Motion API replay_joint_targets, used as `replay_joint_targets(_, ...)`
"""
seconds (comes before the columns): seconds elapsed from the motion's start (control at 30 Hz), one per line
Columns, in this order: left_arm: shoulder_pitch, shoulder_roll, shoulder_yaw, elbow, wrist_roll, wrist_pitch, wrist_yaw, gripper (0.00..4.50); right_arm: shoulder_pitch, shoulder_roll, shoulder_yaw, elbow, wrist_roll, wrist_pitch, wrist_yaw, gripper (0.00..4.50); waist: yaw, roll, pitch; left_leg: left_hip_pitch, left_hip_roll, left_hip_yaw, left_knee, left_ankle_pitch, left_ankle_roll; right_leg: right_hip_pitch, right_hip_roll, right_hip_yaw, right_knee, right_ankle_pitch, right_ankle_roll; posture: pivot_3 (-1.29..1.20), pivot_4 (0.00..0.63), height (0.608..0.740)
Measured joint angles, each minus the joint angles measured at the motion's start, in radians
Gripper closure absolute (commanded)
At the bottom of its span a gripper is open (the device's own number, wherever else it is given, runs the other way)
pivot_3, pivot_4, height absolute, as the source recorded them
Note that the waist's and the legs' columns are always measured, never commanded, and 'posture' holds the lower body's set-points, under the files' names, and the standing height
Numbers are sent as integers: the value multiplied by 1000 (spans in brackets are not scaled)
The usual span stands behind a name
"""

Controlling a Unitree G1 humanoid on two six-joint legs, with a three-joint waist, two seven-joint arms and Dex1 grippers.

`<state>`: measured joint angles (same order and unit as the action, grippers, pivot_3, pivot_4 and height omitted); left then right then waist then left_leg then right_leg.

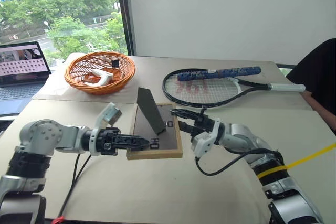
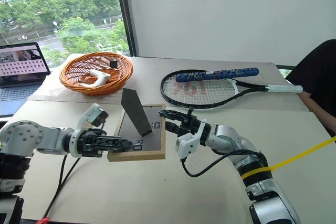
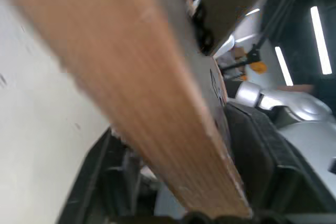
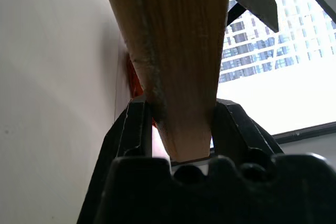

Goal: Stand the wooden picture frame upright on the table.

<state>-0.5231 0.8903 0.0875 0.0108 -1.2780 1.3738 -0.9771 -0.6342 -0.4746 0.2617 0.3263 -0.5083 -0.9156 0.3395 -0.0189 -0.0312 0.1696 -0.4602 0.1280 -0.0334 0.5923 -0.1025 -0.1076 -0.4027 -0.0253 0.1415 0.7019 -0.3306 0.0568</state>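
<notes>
While I watch from the head camera, these are my notes.

Frame look: the wooden picture frame (image 1: 156, 153) is a small light-wood rectangle, its dark grey backing facing up and toward me, its easel stand (image 1: 150, 110) folded out and pointing up like a fin; small clips sit on the backing.
Frame place: I see it at centre of the picture, held well above the table (image 1: 157, 198), tilted, its far edge higher; its near edge is clear of the top.
Right gripper: the right gripper (image 4: 176, 129) has both fingers pressed on the frame's right wooden rail, one on each face.
Left gripper: the left gripper (image 1: 137, 141) sits at the frame's lower left corner with its fingers spread either side of the wood; I cannot tell whether they press it.
Open room: bare tabletop lies along the bottom centre of the picture, with a seam running across behind the frame.
Racket: a tennis racket (image 1: 210, 88) lies upper right of the frame, near it but apart.
Basket: an orange wicker basket (image 1: 100, 72) at upper left holds a white object and a small dark one.
Edges: a laptop (image 1: 21, 69) sits at the far left edge, a person's dark sleeve (image 1: 317, 74) at the right edge.
</notes>
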Motion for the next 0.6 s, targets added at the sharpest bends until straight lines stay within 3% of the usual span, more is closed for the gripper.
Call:
replay_joint_targets(0.03,22,11,22,-9,20,-30,-9,30,-1,3,2,11,15,6,11,3191,1,0,0,0,0,0,0,0,0,0,0,0,0,0,0,0,150,692)
replay_joint_targets(0.23,136,73,163,-34,129,-191,-49,0,-11,54,24,60,184,154,165,3198,2,0,0,0,0,0,0,0,0,0,0,0,0,0,0,0,150,692)
replay_joint_targets(0.3,192,75,233,-45,160,-262,-56,0,-4,101,28,57,314,323,269,3198,0,-1,0,1,1,0,0,0,0,1,0,0,0,0,0,0,150,692)
replay_joint_targets(0.37,275,70,255,-92,199,-299,-52,0,-7,192,-47,42,544,614,314,3244,-3,2,2,1,1,0,0,0,0,1,0,0,1,0,-1,0,150,692)
replay_joint_targets(0.43,316,35,267,-126,220,-331,-31,0,-20,197,-96,3,670,842,354,3253,8,1,3,1,2,-1,0,0,0,1,1,-2,1,0,-1,0,150,692)
replay_joint_targets(0.6,333,5,314,-175,236,-375,22,0,-28,200,-132,-77,841,1246,391,3259,13,0,3,0,2,0,0,0,0,0,1,-2,0,0,-1,0,150,692)
